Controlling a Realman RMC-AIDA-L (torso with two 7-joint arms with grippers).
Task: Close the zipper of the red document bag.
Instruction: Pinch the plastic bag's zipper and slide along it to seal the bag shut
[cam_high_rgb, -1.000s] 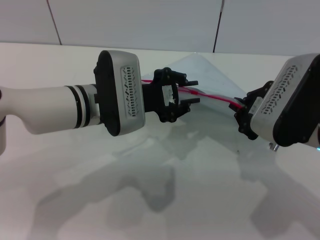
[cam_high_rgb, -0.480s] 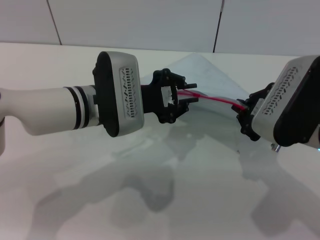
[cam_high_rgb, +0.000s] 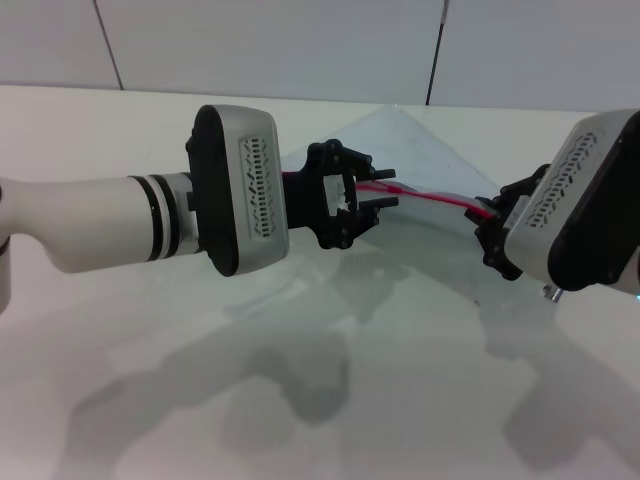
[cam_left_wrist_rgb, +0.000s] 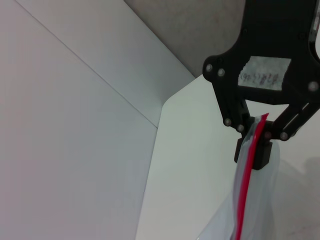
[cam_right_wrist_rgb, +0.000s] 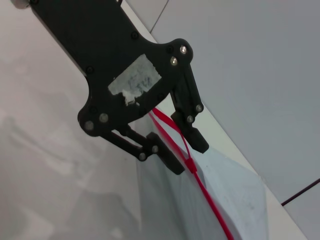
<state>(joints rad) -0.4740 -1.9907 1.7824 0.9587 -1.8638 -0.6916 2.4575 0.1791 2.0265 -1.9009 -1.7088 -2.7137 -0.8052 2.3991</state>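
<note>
The red document bag (cam_high_rgb: 420, 150) hangs above the table between my two grippers, translucent, with its zipper (cam_high_rgb: 430, 197) as a red line along the top edge. My left gripper (cam_high_rgb: 390, 188) stands open, one finger on each side of the zipper. The right wrist view shows this left gripper (cam_right_wrist_rgb: 184, 150) with a gap between its fingers. The zipper (cam_right_wrist_rgb: 210, 200) runs through that gap, and a small slider (cam_right_wrist_rgb: 191, 165) sits just past the fingertips. My right gripper (cam_high_rgb: 487, 215) is shut on the bag's red edge. The left wrist view shows this right gripper (cam_left_wrist_rgb: 255, 145) pinching the zipper (cam_left_wrist_rgb: 245, 190).
A white table (cam_high_rgb: 400, 400) lies under both arms, and the arms cast shadows on it. A pale panelled wall (cam_high_rgb: 300, 40) runs along the table's far edge.
My right gripper has drifted slightly to the right with the bag's end. The left gripper stays around the zipper with hardly any movement.
</note>
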